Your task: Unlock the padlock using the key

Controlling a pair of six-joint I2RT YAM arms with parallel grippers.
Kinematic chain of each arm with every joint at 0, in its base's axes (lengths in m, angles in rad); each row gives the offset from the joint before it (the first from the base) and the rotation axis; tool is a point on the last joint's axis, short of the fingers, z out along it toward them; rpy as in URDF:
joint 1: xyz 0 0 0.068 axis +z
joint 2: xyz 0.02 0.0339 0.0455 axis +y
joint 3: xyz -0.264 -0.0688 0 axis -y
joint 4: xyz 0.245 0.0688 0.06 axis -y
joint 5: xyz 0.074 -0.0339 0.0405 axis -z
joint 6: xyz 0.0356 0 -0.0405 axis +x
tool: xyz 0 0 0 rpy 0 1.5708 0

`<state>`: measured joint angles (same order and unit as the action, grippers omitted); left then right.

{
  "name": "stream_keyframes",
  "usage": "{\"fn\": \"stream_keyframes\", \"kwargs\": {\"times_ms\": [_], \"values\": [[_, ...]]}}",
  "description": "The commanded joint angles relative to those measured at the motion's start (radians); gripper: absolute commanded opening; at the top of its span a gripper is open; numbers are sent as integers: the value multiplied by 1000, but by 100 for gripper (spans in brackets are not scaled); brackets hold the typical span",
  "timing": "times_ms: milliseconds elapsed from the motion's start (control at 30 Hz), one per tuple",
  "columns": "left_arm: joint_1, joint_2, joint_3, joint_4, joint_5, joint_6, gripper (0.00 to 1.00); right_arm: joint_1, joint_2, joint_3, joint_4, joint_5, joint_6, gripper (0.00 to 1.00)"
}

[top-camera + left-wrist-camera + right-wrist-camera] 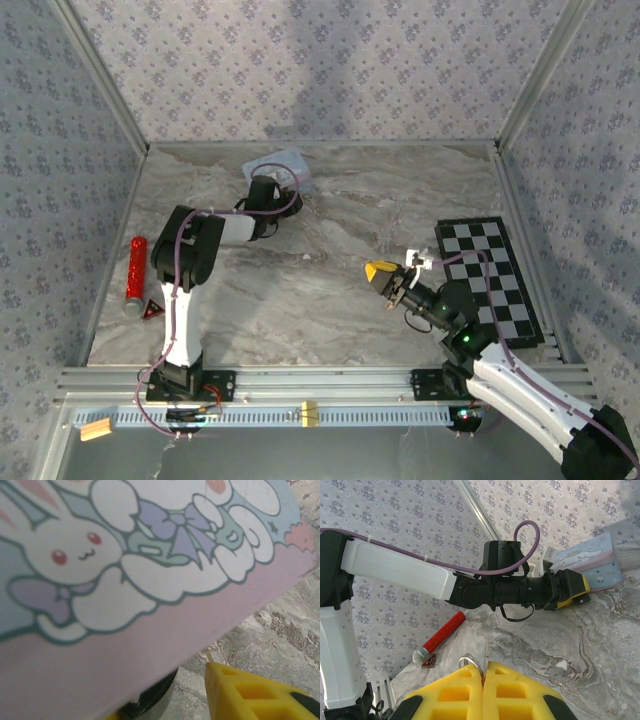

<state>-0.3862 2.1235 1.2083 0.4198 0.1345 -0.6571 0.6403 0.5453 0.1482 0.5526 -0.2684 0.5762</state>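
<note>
The pastel cartoon-printed tin (pixel 286 163) lies at the back of the marble table, and the padlock is hidden. My left gripper (pixel 266 182) reaches the tin's near corner (pixel 592 565). In the left wrist view the tin (pixel 150 570) covers one finger, while the other yellow finger (pixel 250 695) stands just clear of its pink edge, so the jaws are apart. My right gripper (pixel 483 669) hovers at the middle right (pixel 386 276), shut on the key (pixel 484 656). The key's thin blade and ring (pixel 468 659) stick out past the fingertips.
A red glitter tube with a silver cap (pixel 134 270) and a small red triangle (pixel 152 309) lie at the left edge. A checkerboard mat (pixel 490 280) lies at the right edge. Patterned walls enclose the table on three sides.
</note>
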Motion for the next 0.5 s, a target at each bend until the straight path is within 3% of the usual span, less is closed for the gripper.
{"fn": "stream_keyframes", "kwargs": {"times_ms": [0, 467], "values": [[7, 32, 36, 44, -6, -11, 43, 7, -13, 5, 0, 8, -19, 0], [29, 38, 23, 109, 30, -61, 22, 8, -15, 23, -29, -2, -24, 0]]}}
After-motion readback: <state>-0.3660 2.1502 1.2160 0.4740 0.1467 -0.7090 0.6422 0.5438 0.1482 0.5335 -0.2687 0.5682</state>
